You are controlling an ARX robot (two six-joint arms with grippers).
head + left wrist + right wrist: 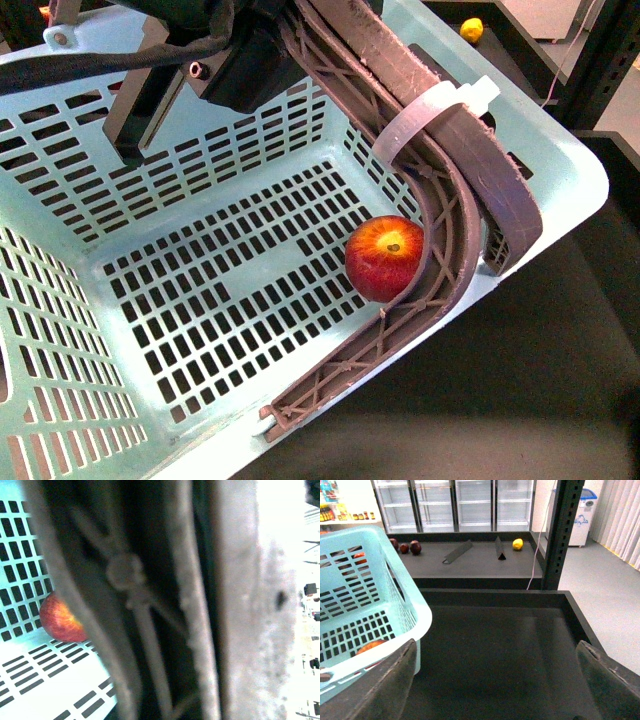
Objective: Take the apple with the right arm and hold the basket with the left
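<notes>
The mint-turquoise basket (200, 200) fills the front view. The red apple (385, 257) with a yellow-orange stem patch lies on the basket floor against the right wall. My left gripper (400, 330) is shut on that wall's rim, one mauve lattice finger inside next to the apple, one outside, a white zip tie (430, 118) round them. The left wrist view shows the apple (60, 620), the basket floor (30, 675) and blurred fingers (230, 630). My right gripper (495, 700) is open and empty over the black surface beside the basket (375, 610).
Black table surface (495, 645) with a raised edge lies right of the basket. A black post (562, 530) stands behind it. On the far shelf lie small dark red fruits (405, 546) and a yellow fruit (518, 544), the yellow one also in the front view (472, 29).
</notes>
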